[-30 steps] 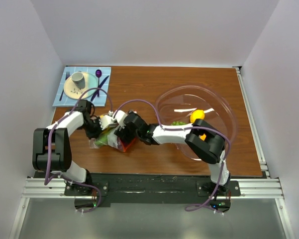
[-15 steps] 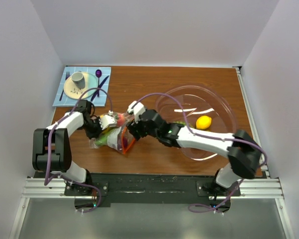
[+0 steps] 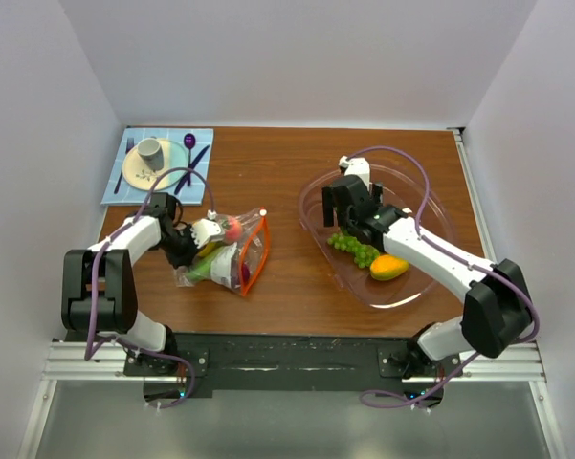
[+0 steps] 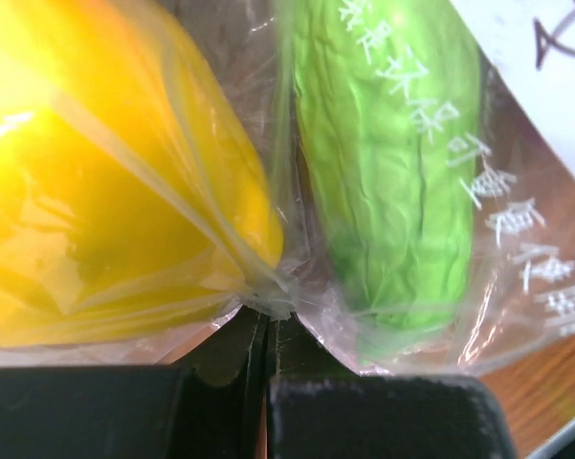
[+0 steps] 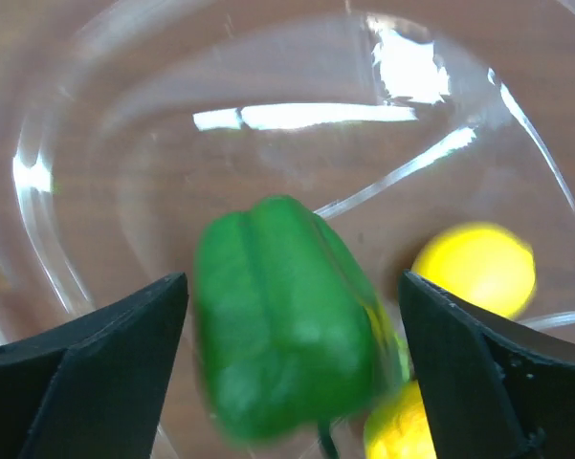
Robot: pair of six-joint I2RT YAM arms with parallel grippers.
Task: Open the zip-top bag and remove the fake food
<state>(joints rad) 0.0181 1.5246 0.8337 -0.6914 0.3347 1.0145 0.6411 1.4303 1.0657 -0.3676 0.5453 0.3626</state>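
One clear crinkly plastic zip-top bag [image 3: 225, 260] with an orange-red zip strip. Inside, at least four glossy plastic foods: one red-pink piece [image 3: 233, 228], one yellow piece [image 4: 96, 172], one bumpy green piece [image 4: 392, 163], one dark purple piece [image 3: 240, 276].

One large clear round bowl [image 3: 431, 206]. In or over it, four more: one bunch of green grapes [image 3: 354, 248], one orange-yellow mango [image 3: 389, 267], one green bell pepper [image 5: 282, 335], one yellow lemon [image 5: 474, 271].

One blue checked mat [image 3: 115, 189], one round cream plate [image 3: 137, 178], one grey cup [image 3: 149, 150], one purple spoon [image 3: 189, 142], one fork [image 3: 128, 147], one knife [image 3: 199, 159].
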